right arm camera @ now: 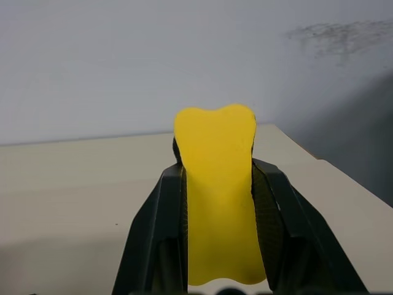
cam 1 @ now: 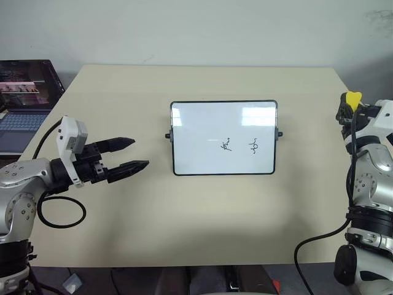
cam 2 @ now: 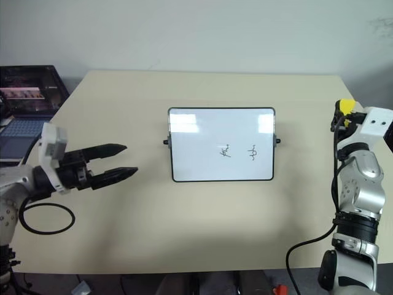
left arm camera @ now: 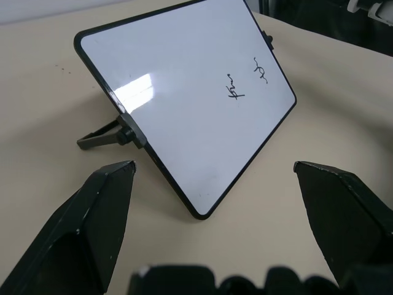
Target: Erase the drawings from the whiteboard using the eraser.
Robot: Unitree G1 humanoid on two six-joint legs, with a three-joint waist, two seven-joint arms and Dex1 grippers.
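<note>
The whiteboard stands propped at the centre of the table, two drawings remaining on its right half. At the table's right edge, the right gripper holds the yellow eraser, jaws clamped on its sides. The left gripper hovers near the left edge, jaws apart and empty. The risk: a hard wipe could tip or slide the unbraced board, since nothing steadies it.

A beige table with a plain, matte top stands against a pale wall. Off its left edge sits an open laptop, its screen lit and its keyboard partly visible.
</note>
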